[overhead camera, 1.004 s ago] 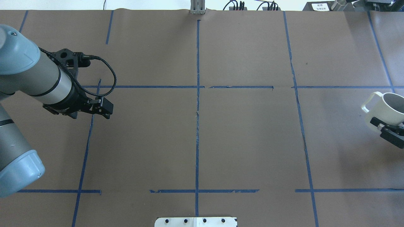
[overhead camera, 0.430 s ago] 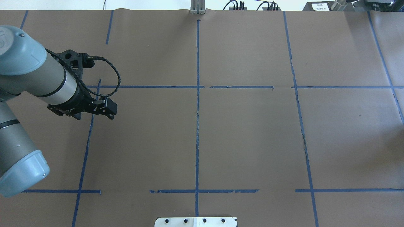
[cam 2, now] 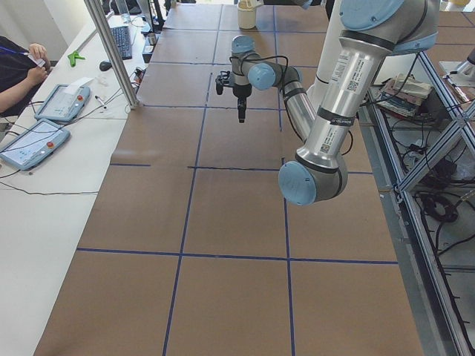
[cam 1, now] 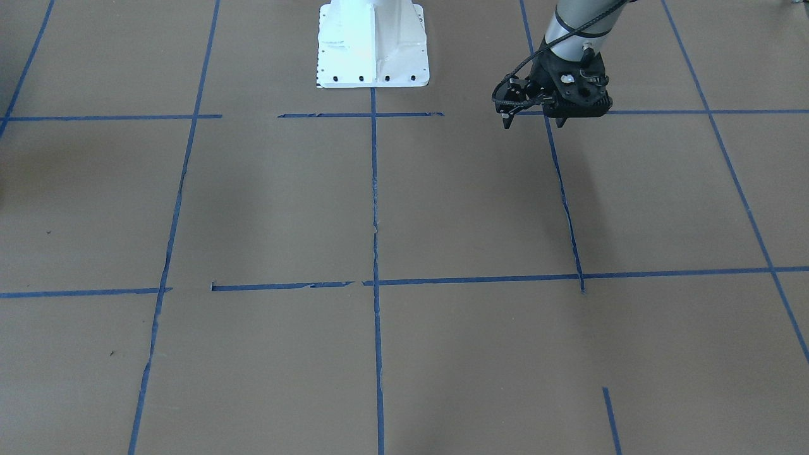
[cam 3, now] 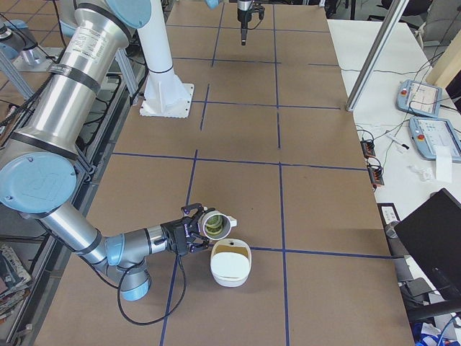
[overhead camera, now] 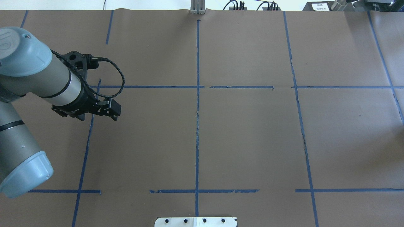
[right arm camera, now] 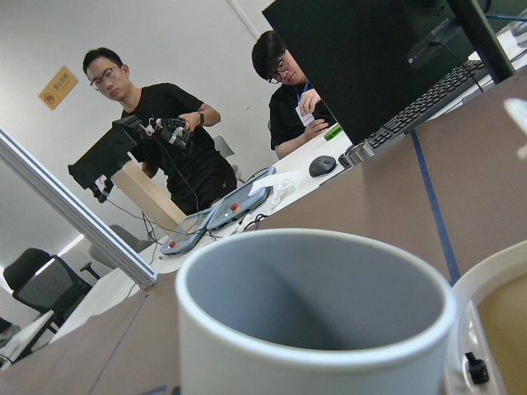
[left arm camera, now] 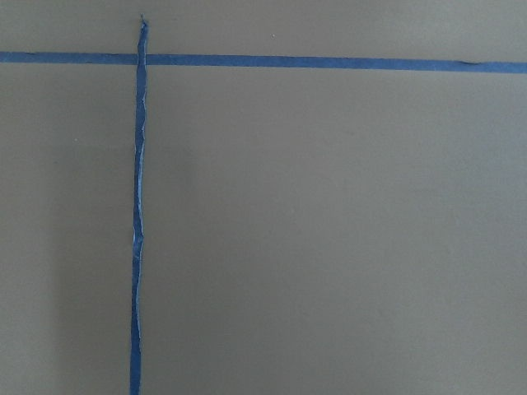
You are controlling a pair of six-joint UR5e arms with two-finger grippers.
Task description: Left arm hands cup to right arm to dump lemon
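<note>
The white cup (cam 3: 216,225) hangs tilted at the tip of my right gripper (cam 3: 193,235), well above the table near the robot's right end. Its mouth leans toward a white bowl. A dull yellow-green lemon (cam 3: 215,226) shows inside the mouth. In the right wrist view the cup's rim (right arm camera: 313,329) fills the foreground; the fingers are hidden, so I cannot tell the grip. My left gripper (overhead camera: 113,109) hangs empty above the bare paper at the table's left, pointing down (cam 2: 241,117). It is open.
A white bowl (cam 3: 230,265) stands right beside the cup, its rim in the right wrist view (right arm camera: 494,321). The white robot base (cam 1: 373,44) is at the table's near edge. Operators, teach pendants (cam 3: 421,97) and a monitor (cam 3: 432,238) line the far side.
In the overhead view the right gripper with the cup has gone out past the right edge. The left arm has shifted slightly to the right.
</note>
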